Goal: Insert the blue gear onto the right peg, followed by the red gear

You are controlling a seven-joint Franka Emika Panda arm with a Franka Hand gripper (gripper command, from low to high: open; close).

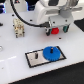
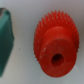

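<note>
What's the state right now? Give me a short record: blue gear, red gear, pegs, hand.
blue gear: lying on the white plate, at its end toward the exterior view's right; looks seated on a peg there
red gear: under the hand, off the plate; fills the wrist view, centre hole visible
other peg: bare, upright on the plate
hand: at the red gear; grip cannot be told

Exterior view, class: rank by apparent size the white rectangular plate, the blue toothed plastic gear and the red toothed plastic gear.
1. White rectangular plate
2. Blue toothed plastic gear
3. Red toothed plastic gear, though the claw hides part of it.
</note>
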